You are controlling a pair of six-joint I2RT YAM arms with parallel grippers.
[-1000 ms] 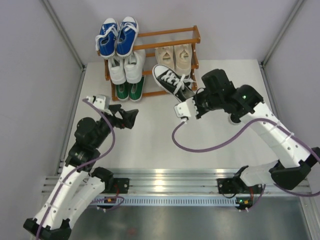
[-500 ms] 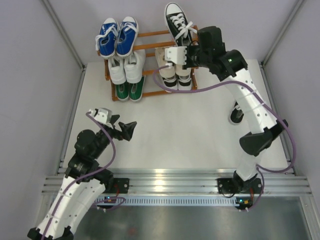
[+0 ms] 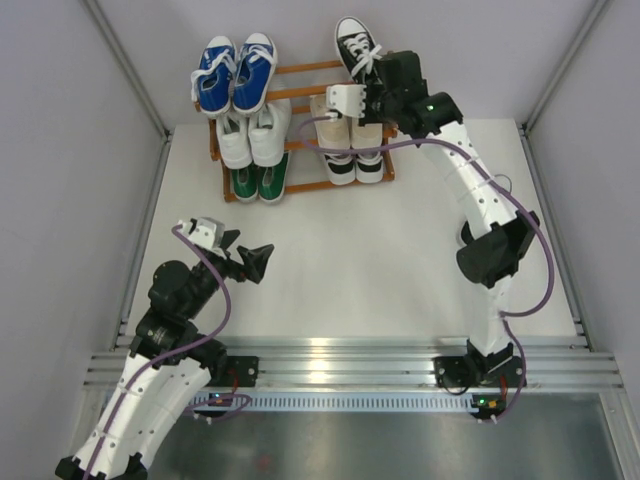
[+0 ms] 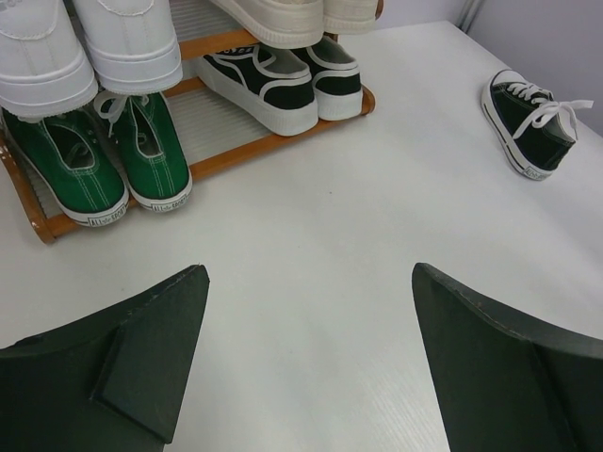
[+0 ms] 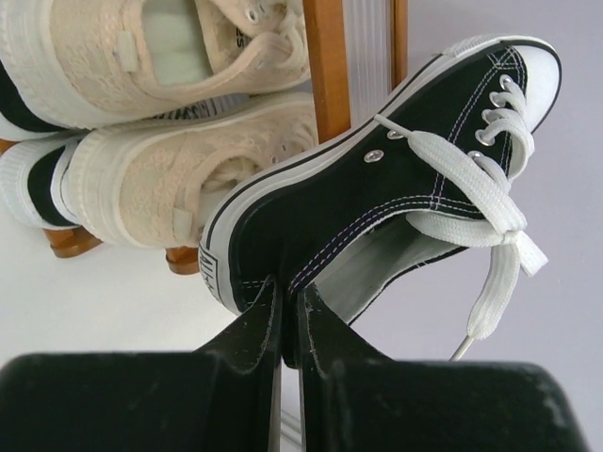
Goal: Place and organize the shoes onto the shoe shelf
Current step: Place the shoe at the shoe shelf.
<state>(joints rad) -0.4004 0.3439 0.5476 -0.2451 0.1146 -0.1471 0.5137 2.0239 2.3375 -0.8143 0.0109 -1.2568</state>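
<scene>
Black canvas shoe (image 5: pixel 396 179), heel clenched in the right gripper (image 5: pixel 287 297), points toe-first toward the table's (image 3: pixel 400 270) far edge, seemingly just above the shoe shelf (image 3: pixel 310 67); left gripper (image 4: pixel 308 282) gapes.

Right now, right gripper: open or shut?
Shut on the black canvas shoe: the right gripper pinches its heel collar, fingers nearly touching, beside the shoe shelf.

Green shoes (image 4: pixel 94 165) and black-and-white shoes (image 4: pixel 283 80) share the bottom tier.
</scene>
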